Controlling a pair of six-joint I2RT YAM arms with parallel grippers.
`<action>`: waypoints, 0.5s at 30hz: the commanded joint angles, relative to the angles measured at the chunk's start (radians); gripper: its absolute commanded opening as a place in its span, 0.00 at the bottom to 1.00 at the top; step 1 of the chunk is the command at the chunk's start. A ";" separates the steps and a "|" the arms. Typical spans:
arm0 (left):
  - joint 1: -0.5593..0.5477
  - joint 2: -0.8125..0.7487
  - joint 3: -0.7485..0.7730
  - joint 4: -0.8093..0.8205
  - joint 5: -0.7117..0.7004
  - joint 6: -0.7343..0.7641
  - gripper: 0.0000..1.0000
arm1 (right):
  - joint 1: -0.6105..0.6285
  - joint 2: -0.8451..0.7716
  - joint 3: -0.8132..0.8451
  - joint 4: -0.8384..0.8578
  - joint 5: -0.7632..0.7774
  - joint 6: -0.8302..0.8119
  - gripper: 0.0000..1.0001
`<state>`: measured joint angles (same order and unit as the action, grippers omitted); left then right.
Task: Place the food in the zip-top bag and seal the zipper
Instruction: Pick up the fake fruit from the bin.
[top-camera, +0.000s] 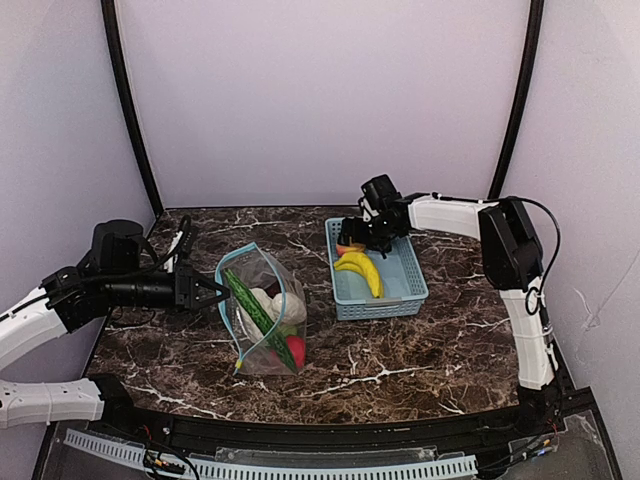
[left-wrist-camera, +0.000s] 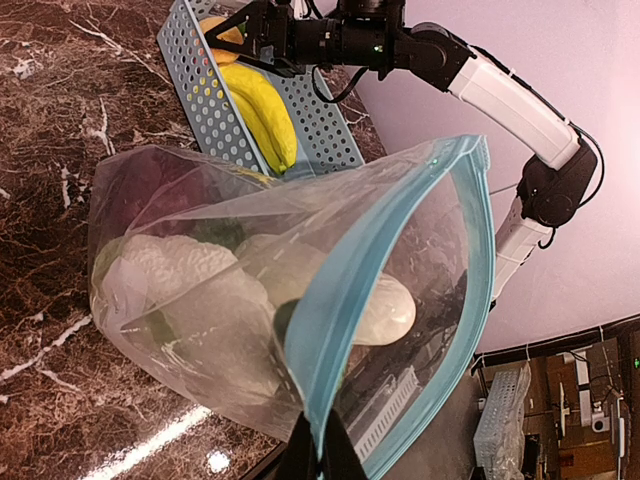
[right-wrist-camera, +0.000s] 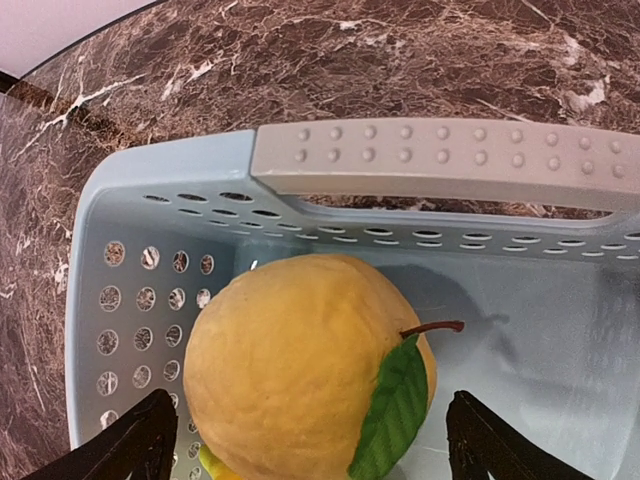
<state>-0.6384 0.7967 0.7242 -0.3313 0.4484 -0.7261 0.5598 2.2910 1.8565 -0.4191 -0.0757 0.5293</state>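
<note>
The clear zip-top bag (top-camera: 265, 310) stands open on the marble table, its teal zipper (left-wrist-camera: 390, 250) rim spread wide. Inside I see white cauliflower (left-wrist-camera: 190, 290), a green cucumber (top-camera: 250, 305) and a red apple (top-camera: 296, 350). My left gripper (left-wrist-camera: 318, 455) is shut on the bag's teal rim and holds the mouth open. My right gripper (right-wrist-camera: 310, 445) is open inside the light blue basket (top-camera: 405, 285), its fingers (right-wrist-camera: 130, 445) on either side of the orange (right-wrist-camera: 300, 380), which has a green leaf. A yellow banana (top-camera: 360, 270) lies in the basket next to it.
The basket sits right of the bag, its grey handle (right-wrist-camera: 440, 160) just beyond the orange. Dark frame posts rise at the back corners. A black rail runs along the table's near edge (top-camera: 330, 425).
</note>
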 joint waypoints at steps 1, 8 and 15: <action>0.003 0.007 0.013 0.010 -0.005 0.000 0.01 | -0.009 0.036 0.049 0.029 -0.023 0.011 0.91; 0.004 0.007 0.029 -0.005 -0.018 0.006 0.01 | -0.019 0.061 0.060 0.047 -0.047 0.018 0.80; 0.004 0.008 0.029 -0.005 -0.028 0.001 0.01 | -0.023 0.044 0.051 0.064 -0.052 0.012 0.61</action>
<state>-0.6384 0.8047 0.7307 -0.3313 0.4339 -0.7261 0.5438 2.3322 1.8896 -0.3889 -0.1181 0.5426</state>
